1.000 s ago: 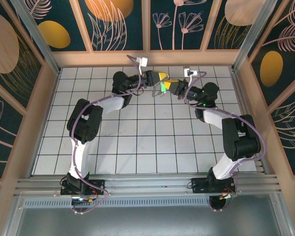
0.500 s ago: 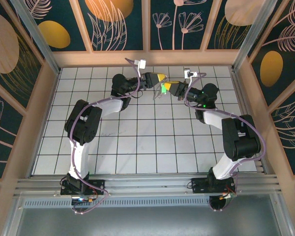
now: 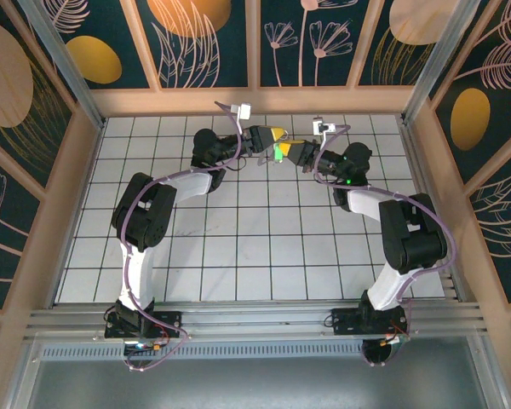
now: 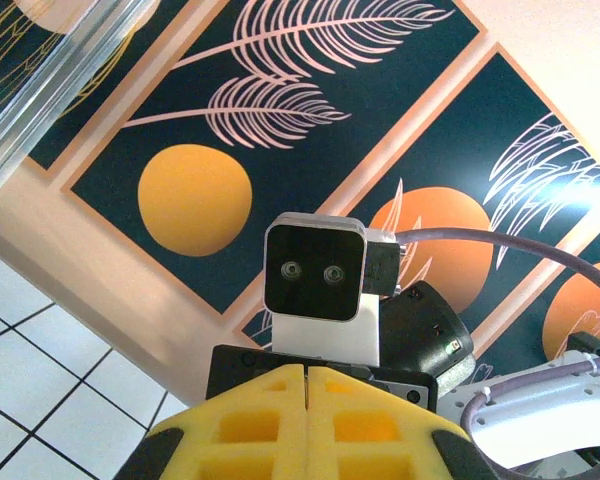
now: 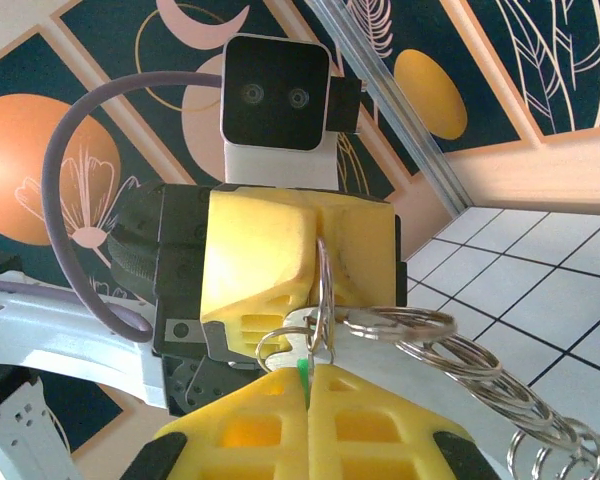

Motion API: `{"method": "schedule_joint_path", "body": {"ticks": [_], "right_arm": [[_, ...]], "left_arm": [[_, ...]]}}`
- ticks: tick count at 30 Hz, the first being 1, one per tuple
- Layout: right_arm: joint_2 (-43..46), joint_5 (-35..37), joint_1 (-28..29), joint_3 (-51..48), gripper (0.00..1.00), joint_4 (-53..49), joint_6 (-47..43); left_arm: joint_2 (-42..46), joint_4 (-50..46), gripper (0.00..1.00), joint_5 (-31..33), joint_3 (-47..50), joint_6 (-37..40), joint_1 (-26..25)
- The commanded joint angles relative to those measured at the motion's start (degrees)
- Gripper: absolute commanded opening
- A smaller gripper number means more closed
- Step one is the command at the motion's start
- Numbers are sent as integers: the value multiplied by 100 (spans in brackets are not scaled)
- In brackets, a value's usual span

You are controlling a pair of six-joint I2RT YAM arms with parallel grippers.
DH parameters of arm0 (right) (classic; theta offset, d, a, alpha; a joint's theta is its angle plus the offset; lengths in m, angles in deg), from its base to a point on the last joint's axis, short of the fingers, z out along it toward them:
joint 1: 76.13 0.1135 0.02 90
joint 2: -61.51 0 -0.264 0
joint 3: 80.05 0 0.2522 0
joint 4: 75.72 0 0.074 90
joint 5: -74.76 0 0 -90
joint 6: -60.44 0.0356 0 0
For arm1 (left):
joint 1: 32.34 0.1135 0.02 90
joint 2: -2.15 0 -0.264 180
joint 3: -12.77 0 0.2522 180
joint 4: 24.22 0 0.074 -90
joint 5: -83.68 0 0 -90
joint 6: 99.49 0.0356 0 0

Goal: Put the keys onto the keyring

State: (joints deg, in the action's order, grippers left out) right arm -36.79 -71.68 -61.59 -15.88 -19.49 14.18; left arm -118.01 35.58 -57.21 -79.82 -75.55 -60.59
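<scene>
Keyring [image 5: 321, 290] and key [image 3: 278, 152] are held in the air over the far middle of the tiled worktop [image 3: 238, 256], between two hands brought tip to tip. On the left, the left hand [image 3: 273, 135] is closed, and the thin metal loop is pinched upright in the seam of its yellow fingers, as seen from the right wrist. A string of small linked rings [image 5: 480, 385] is hung from the loop and trails down to the right. On the right, the right hand [image 3: 295, 150] is closed on the key. Its green head is seen as a sliver between the fingers, just beneath the loop; whether the two touch cannot be told.
</scene>
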Motion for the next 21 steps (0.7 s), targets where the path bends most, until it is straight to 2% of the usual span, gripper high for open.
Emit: {"method": "schedule_joint_path", "body": {"ticks": [1,11,17,21], "right_arm": [[20,18,-63,-106,0,-187,-112],[15,81,-75,-123,0,-115,0],[-260,30,284,275,0,-340,-72],[-225,79,235,135,0,-405,-127]], "left_arm": [[369,598,0,80,-2,94,-56],[459,519,0,114,80,223,-64],[459,502,0,141,87,249,-93],[467,466,0,145,79,276,-101]]}}
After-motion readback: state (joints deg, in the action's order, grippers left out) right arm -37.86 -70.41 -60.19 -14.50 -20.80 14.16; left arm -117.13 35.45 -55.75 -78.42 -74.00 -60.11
